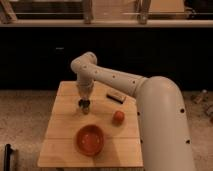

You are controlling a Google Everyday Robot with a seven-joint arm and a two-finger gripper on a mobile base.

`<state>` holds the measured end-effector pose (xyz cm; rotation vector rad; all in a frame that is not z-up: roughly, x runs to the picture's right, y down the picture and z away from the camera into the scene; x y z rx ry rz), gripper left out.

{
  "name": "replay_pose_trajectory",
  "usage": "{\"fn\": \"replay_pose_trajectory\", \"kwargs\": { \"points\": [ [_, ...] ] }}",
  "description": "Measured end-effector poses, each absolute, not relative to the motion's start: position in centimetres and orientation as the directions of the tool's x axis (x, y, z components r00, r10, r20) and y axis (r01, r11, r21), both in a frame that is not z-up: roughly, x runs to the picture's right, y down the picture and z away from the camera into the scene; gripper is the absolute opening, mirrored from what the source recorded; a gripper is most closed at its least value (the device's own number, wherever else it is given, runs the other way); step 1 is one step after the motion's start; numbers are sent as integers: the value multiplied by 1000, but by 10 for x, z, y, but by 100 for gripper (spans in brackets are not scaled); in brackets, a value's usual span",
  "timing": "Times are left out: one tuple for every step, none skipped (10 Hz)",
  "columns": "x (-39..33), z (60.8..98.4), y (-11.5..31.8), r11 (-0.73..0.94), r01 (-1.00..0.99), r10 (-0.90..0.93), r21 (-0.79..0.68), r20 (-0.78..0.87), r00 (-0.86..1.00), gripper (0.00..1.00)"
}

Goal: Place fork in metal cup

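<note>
While the bowl (pixel 91 140) sits nearest on the table (pixel 60 150), small orange ball (pixel 118 117) behind and right of it, gripper (pixel 84 103) low over the cup (pixel 85 108) behind the bowl, its grasp impossible to tell, fork not discernible, dark block (pixel 115 96) farthest back.

Wooden table (pixel 60 145), orange bowl (pixel 90 139) at front, orange ball (pixel 118 116), dark block (pixel 116 96) behind

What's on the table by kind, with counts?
Orange bowl: 1
Metal cup: 1
Dark rectangular block: 1
Small orange-red round item: 1
Total: 4 that can be made out.
The claw hangs right over the Metal cup.
</note>
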<state>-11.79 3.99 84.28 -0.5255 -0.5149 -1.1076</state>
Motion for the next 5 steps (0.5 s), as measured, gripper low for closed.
{"fn": "replay_pose_trajectory", "kwargs": {
  "points": [
    [-118, 844, 39, 353, 926, -692, -138, 628, 357, 0],
    [-118, 845, 39, 356, 925, -687, -137, 632, 358, 5],
    [-118, 847, 38, 359, 923, -682, -137, 637, 360, 17],
    [-117, 847, 39, 360, 923, -677, -139, 641, 361, 25],
    [-117, 847, 40, 361, 922, -672, -140, 646, 361, 37]
  ]
}}
